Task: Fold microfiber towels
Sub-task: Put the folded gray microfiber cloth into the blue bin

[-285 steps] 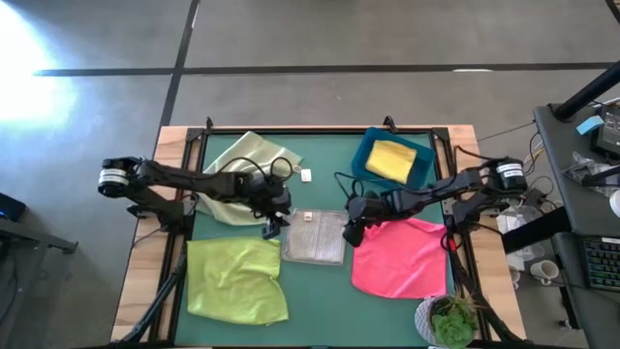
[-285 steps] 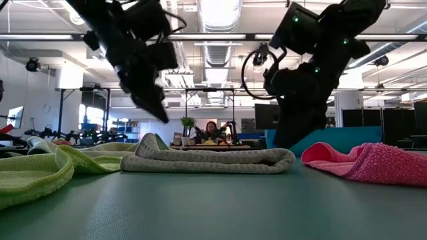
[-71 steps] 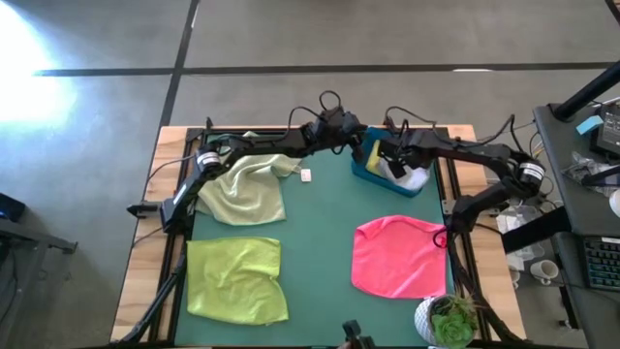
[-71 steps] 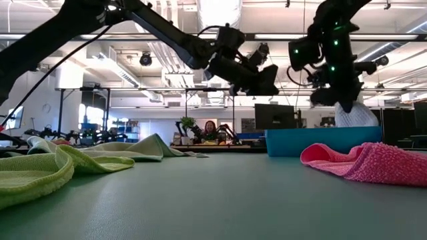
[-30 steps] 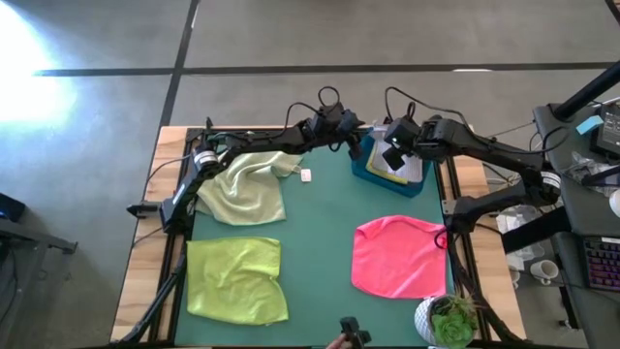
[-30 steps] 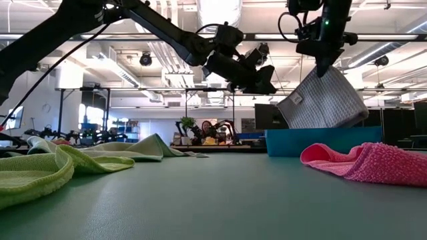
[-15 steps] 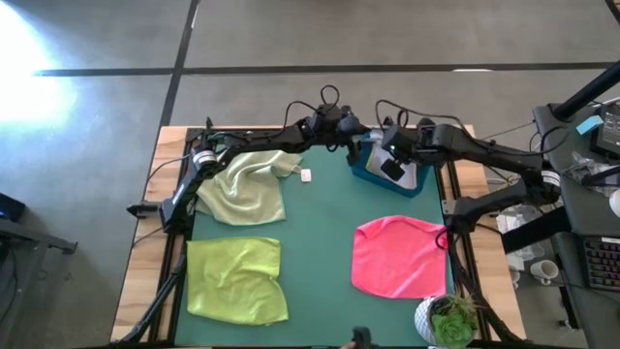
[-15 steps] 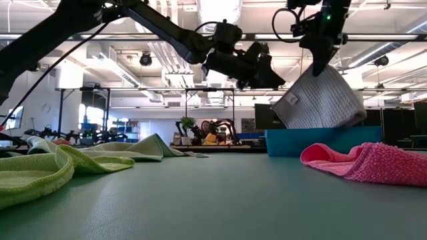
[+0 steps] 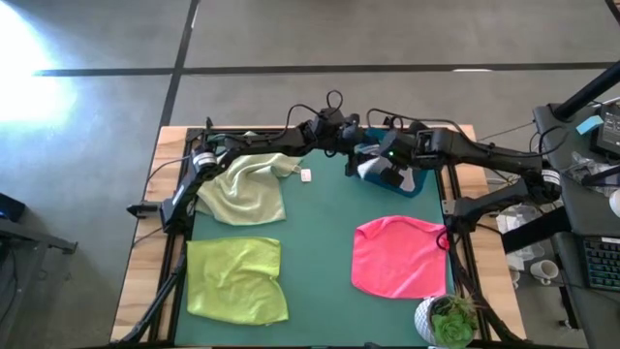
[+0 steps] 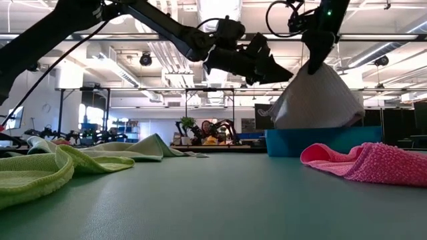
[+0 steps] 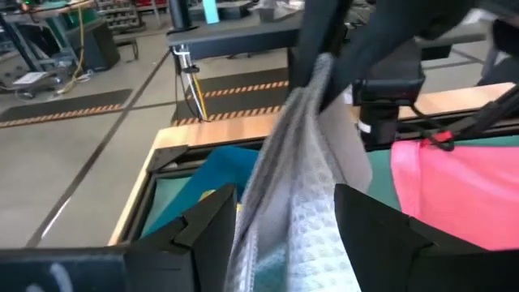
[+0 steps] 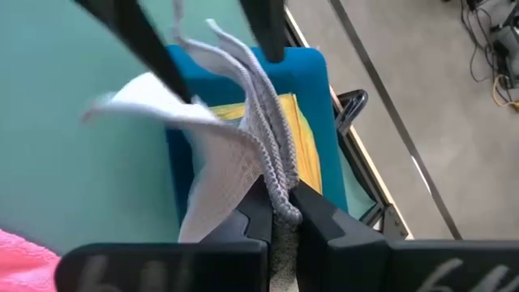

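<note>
A light grey towel hangs over the blue bin at the table's far right, below my right gripper, which is shut on its top. My left gripper reaches in level from the table's left and is open. Its fingers stand on either side of the towel's upper edge. A yellow towel lies in the bin. Three more towels lie spread on the table: a pale green one, a lime one and a pink one. My right gripper pinches the grey towel's bunched top between its two fingers, several layers together. The fingers come from above and point down. The towel hangs slack below them, and its lower end is hidden behind the bin's wall. My left gripper's open fingers flank the towel's hanging edge; whether they touch it I cannot tell.
A small white object lies on the mat beside the pale green towel. A potted plant stands at the near right corner. Bare green mat lies between the lime and pink towels.
My right gripper has carried the grey towel from the table's middle to over the bin. The towel, spread flat on the table earlier, now hangs bunched into a cone. My left gripper has opened wider, and the towel's edge now lies between its fingers.
</note>
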